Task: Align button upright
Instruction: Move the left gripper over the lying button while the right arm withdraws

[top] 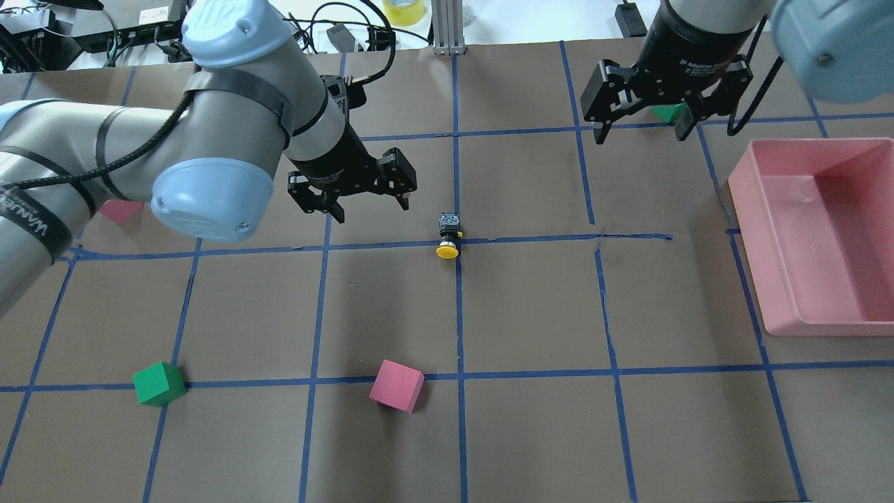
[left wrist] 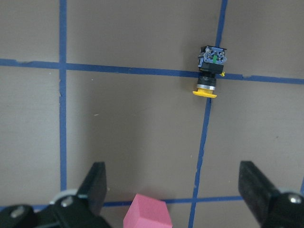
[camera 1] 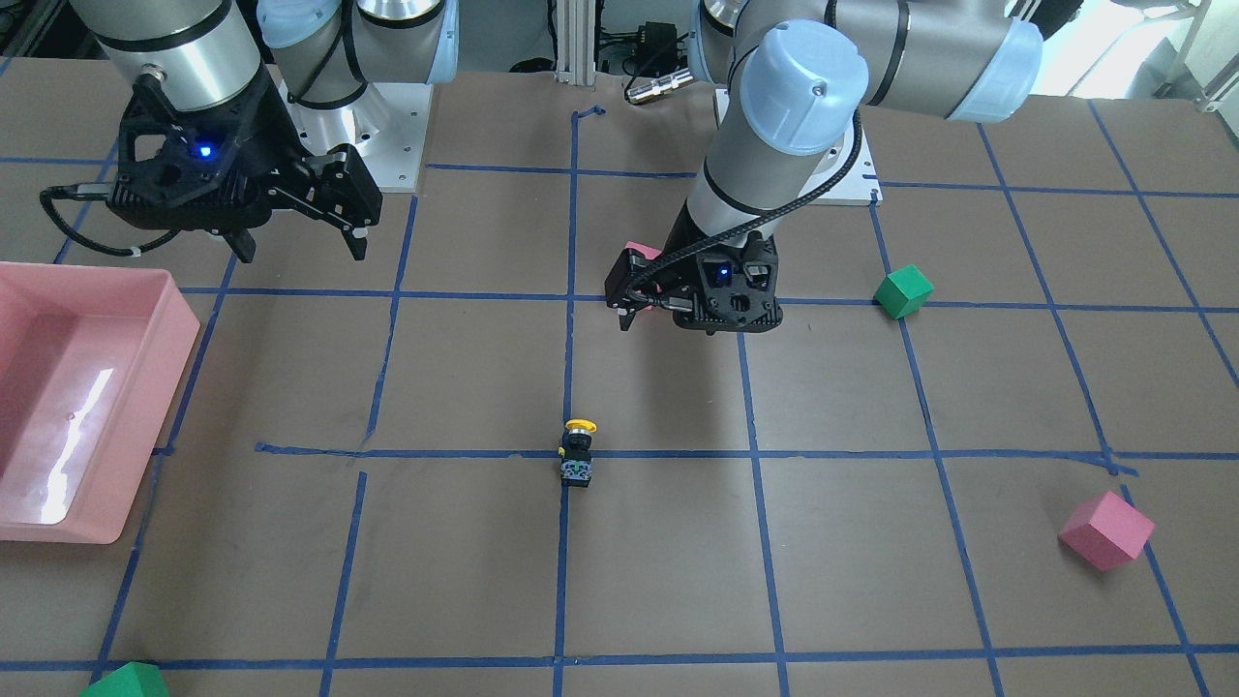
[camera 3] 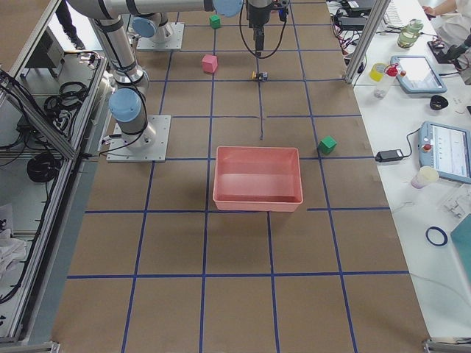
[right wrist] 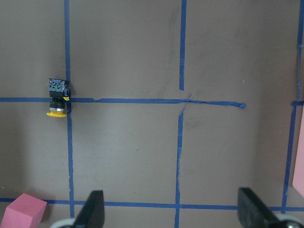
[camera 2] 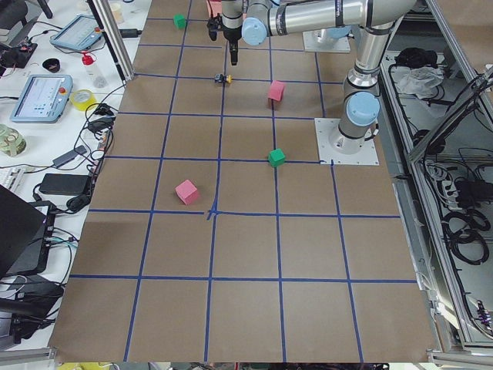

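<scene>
The button (top: 448, 236) lies on its side on a blue tape crossing near the table's middle, yellow cap toward the robot and square base away. It also shows in the front view (camera 1: 578, 453), the left wrist view (left wrist: 211, 71) and the right wrist view (right wrist: 57, 97). My left gripper (top: 372, 209) is open and empty. It hangs above the table a short way to the button's left, apart from it. My right gripper (top: 640, 133) is open and empty, high over the far right of the table, well away from the button.
A pink bin (top: 761, 209) stands at the right edge. A pink cube (top: 397, 385) and a green cube (top: 159, 383) sit on the near side. Another pink cube (top: 120, 209) lies under the left arm. A second green cube (top: 667, 112) lies behind the right gripper.
</scene>
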`<state>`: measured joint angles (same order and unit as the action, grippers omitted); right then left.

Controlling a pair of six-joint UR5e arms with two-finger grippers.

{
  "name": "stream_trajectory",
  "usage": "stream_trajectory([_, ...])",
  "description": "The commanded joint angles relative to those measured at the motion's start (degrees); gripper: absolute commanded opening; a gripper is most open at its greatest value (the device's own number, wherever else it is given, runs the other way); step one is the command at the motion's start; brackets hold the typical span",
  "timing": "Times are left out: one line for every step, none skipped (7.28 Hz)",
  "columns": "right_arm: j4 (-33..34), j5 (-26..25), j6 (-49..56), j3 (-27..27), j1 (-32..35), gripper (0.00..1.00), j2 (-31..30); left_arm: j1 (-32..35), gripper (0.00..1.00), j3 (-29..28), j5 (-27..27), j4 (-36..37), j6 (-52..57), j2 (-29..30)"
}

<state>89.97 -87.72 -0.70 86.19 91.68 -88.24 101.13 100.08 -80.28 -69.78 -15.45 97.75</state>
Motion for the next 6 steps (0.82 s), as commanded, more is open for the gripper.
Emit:
stream_trajectory([0.20,-0.17,-0.18,0.55,-0.09,1.00,0.08,1.70,1.00,0.29,-1.02,2.80,-0.72,1.74])
stream_trajectory([0.29,0.17,-0.26,0.99,-0.27,1.00,0.17,3.45,1.00,1.51,-2.15,7.07,-0.37,2.00])
stream_trajectory([0.90,0.00,-0.09,0.91,-0.36,1.00,0.17,6.07,1.00,4.74,-6.17,12.77,0.15,2.01])
stream_trajectory([0.99,-0.09,0.17,0.82,-0.36,1.00,0.17,7.23,1.00,7.73,-6.12,17.27,0.33,1.83])
stream_trajectory([1.86,0.00,0.18,0.99,-0.27,1.00,0.09,7.59,1.00,10.11,-6.29,21.31,1.73,1.92])
stream_trajectory([3.44,-0.26,0.44,0.99,-0.27,1.00,0.08,8.46,0.99,13.18,-6.38,26.05,2.52,2.00])
